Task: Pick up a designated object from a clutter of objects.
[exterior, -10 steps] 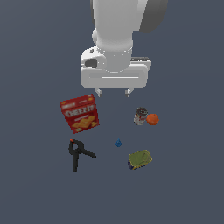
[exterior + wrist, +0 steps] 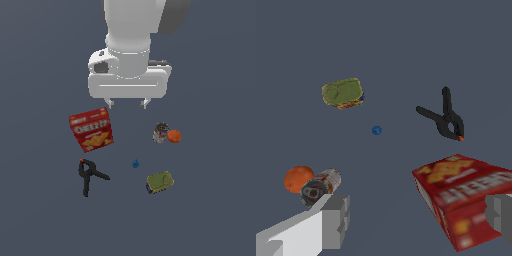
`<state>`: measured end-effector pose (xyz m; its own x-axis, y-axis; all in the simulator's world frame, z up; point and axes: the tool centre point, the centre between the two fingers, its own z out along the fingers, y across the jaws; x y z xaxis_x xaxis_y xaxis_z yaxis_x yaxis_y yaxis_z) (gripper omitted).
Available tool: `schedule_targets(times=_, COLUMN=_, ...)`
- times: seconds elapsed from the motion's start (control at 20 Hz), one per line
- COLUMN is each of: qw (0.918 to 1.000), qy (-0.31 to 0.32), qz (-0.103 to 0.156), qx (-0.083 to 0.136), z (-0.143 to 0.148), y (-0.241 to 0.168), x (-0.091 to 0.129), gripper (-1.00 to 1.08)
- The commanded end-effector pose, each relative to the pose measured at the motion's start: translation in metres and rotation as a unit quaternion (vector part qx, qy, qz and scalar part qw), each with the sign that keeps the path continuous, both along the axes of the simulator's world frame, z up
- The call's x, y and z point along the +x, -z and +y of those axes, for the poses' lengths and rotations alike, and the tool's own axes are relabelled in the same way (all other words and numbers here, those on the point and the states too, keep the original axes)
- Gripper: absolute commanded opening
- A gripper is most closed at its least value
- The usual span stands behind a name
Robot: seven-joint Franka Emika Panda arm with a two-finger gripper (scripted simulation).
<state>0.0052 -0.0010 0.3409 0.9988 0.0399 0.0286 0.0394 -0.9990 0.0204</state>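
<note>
The designated object, a tiny bright-blue piece (image 2: 135, 163) (image 2: 376, 130), lies on the dark floor among the clutter of objects. My gripper (image 2: 128, 104) (image 2: 418, 220) hangs open and empty well above the floor, over the gap between the red Cheez-It box (image 2: 91, 129) (image 2: 466, 195) and the small silvery can (image 2: 160, 132) (image 2: 321, 186). An orange ball (image 2: 174, 136) (image 2: 298, 178) touches the can. The black spring clamp (image 2: 89, 175) (image 2: 446, 119) and the yellow-green tin (image 2: 160, 182) (image 2: 343, 93) flank the blue piece, each some way off it.
The dark grey floor (image 2: 45, 220) runs on all around the cluster. The arm's white body (image 2: 132, 55) fills the upper middle of the exterior view.
The arm and hand look a touch higher and farther from the objects than half a second ago. No object has moved.
</note>
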Motion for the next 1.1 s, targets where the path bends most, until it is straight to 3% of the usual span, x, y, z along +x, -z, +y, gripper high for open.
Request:
schedule_targets(times=0.0, qw=1.0, qy=-0.004, qz=-0.002, qx=-0.002, z=-0.001, y=-0.003, x=0.0, gripper=1.0)
schedule_targets(times=0.55, qw=0.9996, qy=0.028, qz=0.0, qx=0.002, z=0.003, y=0.023, x=0.011, gripper=1.0)
schedule_targets(times=1.05, qw=0.9928, qy=0.119, qz=0.004, qx=0.01, z=0.016, y=0.099, x=0.035, gripper=1.0)
